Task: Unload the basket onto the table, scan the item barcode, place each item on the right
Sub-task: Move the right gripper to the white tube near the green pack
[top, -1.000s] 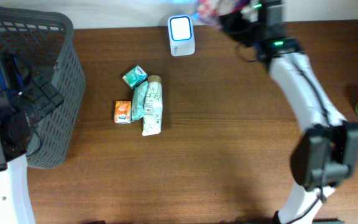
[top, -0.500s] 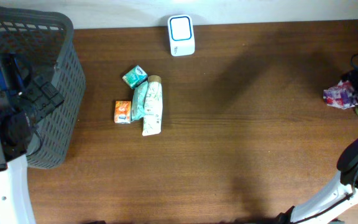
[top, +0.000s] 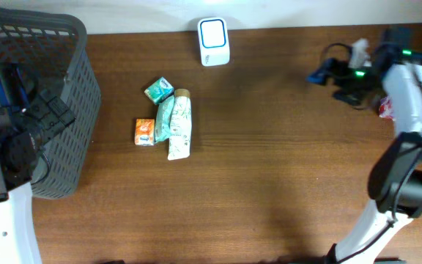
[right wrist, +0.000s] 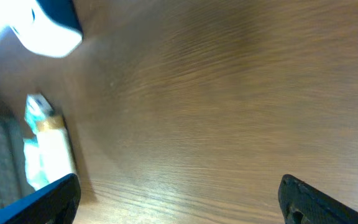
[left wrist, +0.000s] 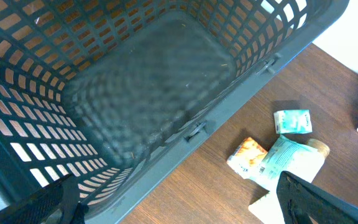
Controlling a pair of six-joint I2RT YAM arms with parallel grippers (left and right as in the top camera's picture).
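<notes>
A double pick is the main hazard. The tube [top: 180, 130], the teal pouch [top: 164, 117] and the orange packet [top: 144, 132] lie touching in one cluster at the middle-left of the counter [top: 284, 183]. A small green box [top: 158, 89] lies just beside them, so a neighbour could be dragged or lifted along if one item is gripped carelessly. A barcode could also be turned away from the scanner [top: 214, 42], which stands at the counter's far edge, and no read would be had. A pink packet [top: 384, 110], partly hidden by the right forearm near the right edge, could be swept off by a swing of that arm.

The right hand [right wrist: 182, 202] is held over the far right of the counter, well apart from the cluster, and is pointed left toward the scanner. Its fingers are spread wide and nothing is held. The left hand [left wrist: 179, 202] is poised above the mesh basket [top: 72, 44], looking into it, likewise fully spread and empty.
</notes>
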